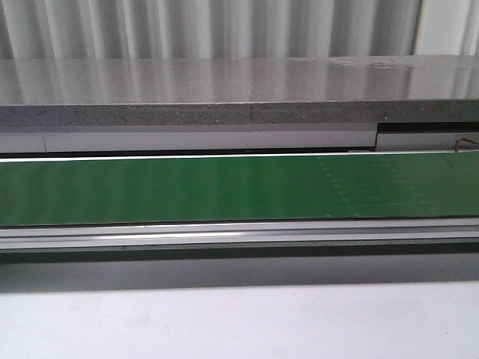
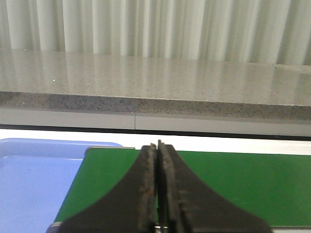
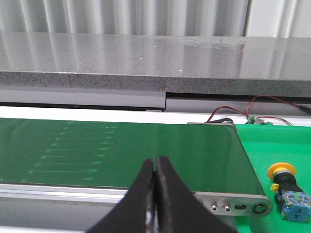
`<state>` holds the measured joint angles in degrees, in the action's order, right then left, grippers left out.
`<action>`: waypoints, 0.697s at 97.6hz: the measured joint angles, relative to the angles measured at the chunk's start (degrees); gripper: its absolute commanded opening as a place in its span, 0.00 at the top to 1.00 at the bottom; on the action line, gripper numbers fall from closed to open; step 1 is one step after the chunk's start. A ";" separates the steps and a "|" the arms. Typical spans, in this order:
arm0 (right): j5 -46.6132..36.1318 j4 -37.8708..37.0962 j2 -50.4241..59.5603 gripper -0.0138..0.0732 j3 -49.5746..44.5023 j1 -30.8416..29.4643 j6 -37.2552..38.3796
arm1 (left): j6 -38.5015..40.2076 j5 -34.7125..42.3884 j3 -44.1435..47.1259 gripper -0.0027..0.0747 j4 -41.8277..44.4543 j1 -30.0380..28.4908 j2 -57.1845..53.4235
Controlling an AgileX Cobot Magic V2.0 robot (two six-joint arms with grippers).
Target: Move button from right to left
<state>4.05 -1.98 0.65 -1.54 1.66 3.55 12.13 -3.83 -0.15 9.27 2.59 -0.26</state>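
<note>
Both sets of fingers pressed closed, empty: left fingers (image 2: 159,145) over the belt (image 2: 233,187) beside a blue tray (image 2: 34,179); right fingers (image 3: 155,162) above belt. Button (image 3: 286,189) lies on bright green surface (image 3: 277,150) past the belt's end.

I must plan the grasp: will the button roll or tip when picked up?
The button lies on its side on the bright green mat, so its round yellow cap may let it roll a little. Its square blue block probably stops it. It looks rigid, likely light.
</note>
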 measured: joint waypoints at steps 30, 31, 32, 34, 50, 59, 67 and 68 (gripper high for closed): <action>0.62 0.00 0.00 0.92 1.80 0.00 0.00 | 0.00 0.00 0.00 0.99 0.00 0.00 0.00; 0.98 0.00 0.00 0.92 2.32 0.00 0.00 | 0.00 0.00 0.00 0.99 0.00 0.00 0.00; 1.81 0.00 0.00 0.92 2.61 0.00 0.00 | 0.00 0.00 0.00 0.99 0.00 0.00 0.00; 2.71 0.00 0.00 0.92 3.55 0.00 0.00 | 0.00 0.00 0.00 0.99 0.00 0.00 0.00; 17.29 0.11 -0.77 0.92 14.27 0.00 0.00 | 0.00 0.00 0.00 0.99 0.00 0.00 0.00; 26.07 0.11 -4.17 0.92 21.29 0.00 0.00 | 0.00 0.00 0.00 0.99 0.00 0.00 0.00; 33.52 0.11 -8.93 0.92 26.95 0.00 0.00 | 0.00 0.00 0.00 0.99 0.00 0.00 0.00; 34.12 0.11 -9.38 0.92 27.96 0.00 0.00 | 0.00 0.00 0.00 0.99 0.00 0.00 0.00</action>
<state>38.18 -1.88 -8.73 26.42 1.66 3.55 12.13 -3.83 -0.15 9.27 2.59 -0.26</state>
